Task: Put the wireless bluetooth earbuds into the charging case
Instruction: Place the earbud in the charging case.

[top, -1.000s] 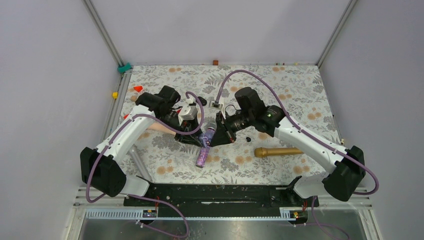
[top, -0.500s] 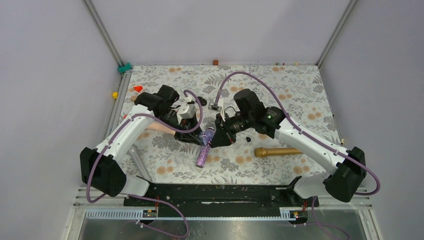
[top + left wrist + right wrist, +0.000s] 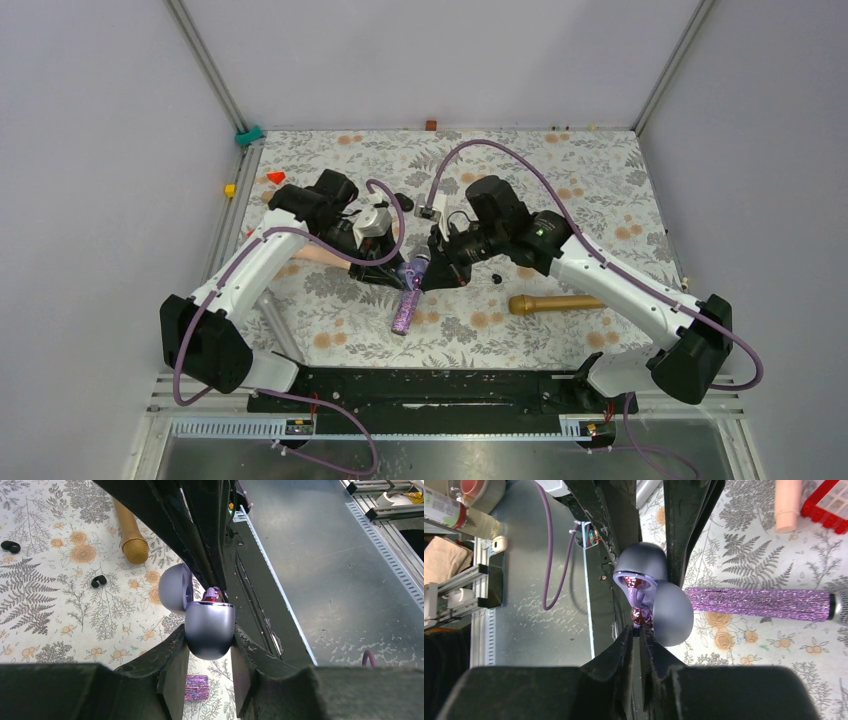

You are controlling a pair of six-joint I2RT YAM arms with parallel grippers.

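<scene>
Both grippers meet mid-frame: the left gripper (image 3: 209,647) clamps the open charging case (image 3: 210,625), and the right gripper (image 3: 637,631), tips nearly together, touches the case at its mouth.

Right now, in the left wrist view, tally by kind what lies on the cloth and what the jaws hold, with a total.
Microphones: 2 (gold microphone, purple glitter microphone)
Small black pieces: 2 (black piece nearer the case, black piece at the view's edge)
Cases: 1 (charging case, lid open, held in the left jaws)
Total: 5
</scene>
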